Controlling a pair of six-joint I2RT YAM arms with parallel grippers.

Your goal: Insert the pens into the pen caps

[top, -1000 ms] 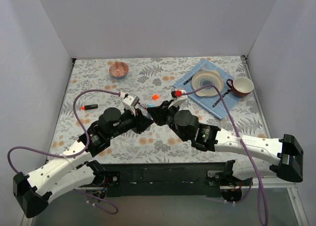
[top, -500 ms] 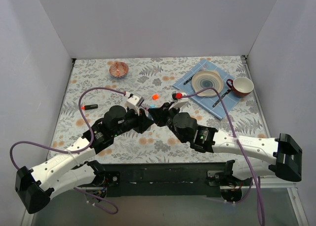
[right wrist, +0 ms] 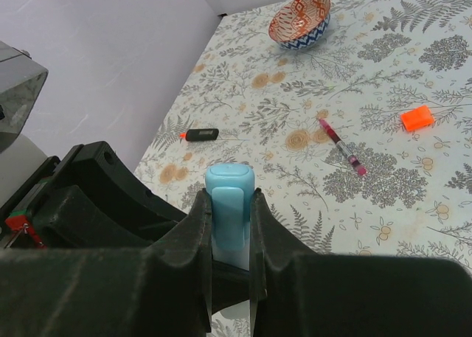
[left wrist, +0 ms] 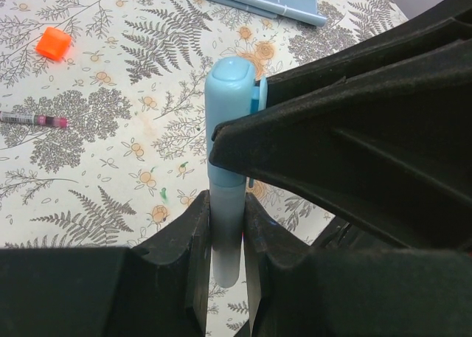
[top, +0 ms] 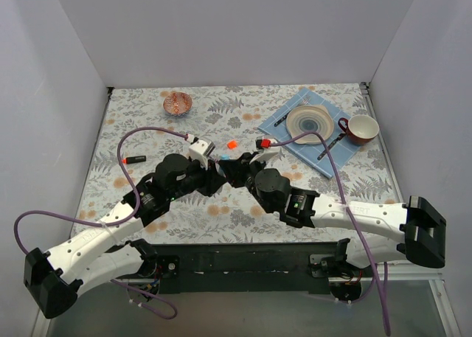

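**Two arms meet on one blue marker**

Both arms stretch out from the near edge and bend inward, their wrists nose to nose just on the near side of the orange cap (top: 231, 143). The left gripper (left wrist: 227, 213) is clamped narrow on the barrel of the light-blue marker (left wrist: 225, 254), which is held above the table (left wrist: 110, 182). The right gripper (right wrist: 230, 208) pinches the light-blue cap (right wrist: 230, 181) sitting on that marker's end. A dark-red pen (right wrist: 341, 148) lies near the orange cap; its print is too small to read.
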